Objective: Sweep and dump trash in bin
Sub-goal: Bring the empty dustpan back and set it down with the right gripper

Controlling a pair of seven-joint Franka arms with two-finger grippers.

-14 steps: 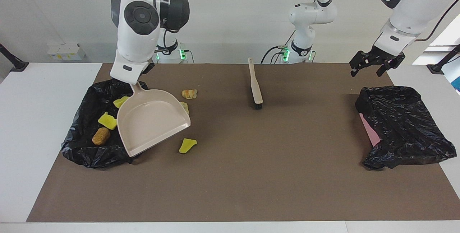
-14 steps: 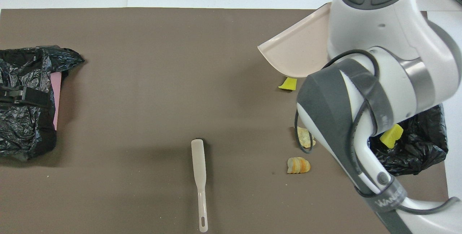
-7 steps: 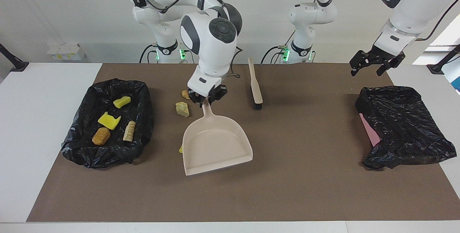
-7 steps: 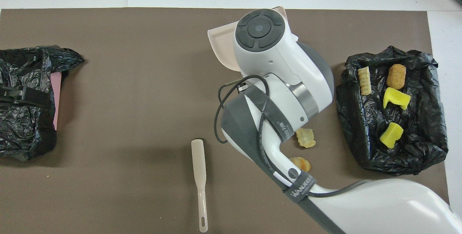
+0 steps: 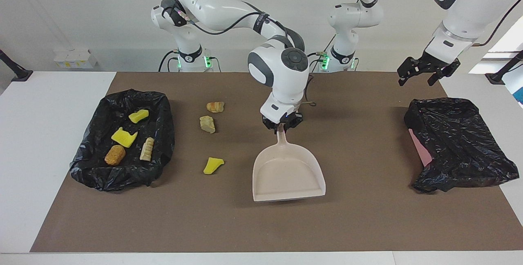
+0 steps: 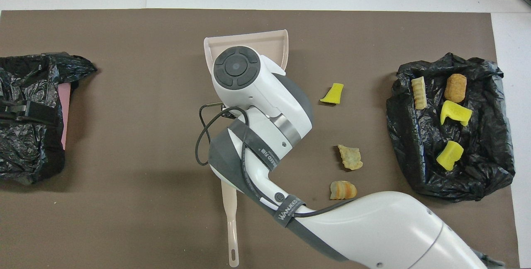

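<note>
Moved from the lined bin (image 5: 122, 140) to mid-mat, the right gripper (image 5: 282, 124) is clenched on the dustpan (image 5: 288, 173) handle; the pan's long axis runs away from the robots, mouth at its farther end, bare mat all around it. Four trash pieces (image 5: 122, 137) lie in the bin at the right arm's end; three (image 5: 213, 165) lie on the mat between bin and pan. Left gripper (image 5: 425, 70), fingers released, waits over the mat edge, above the covered bin (image 5: 457, 144).
</note>
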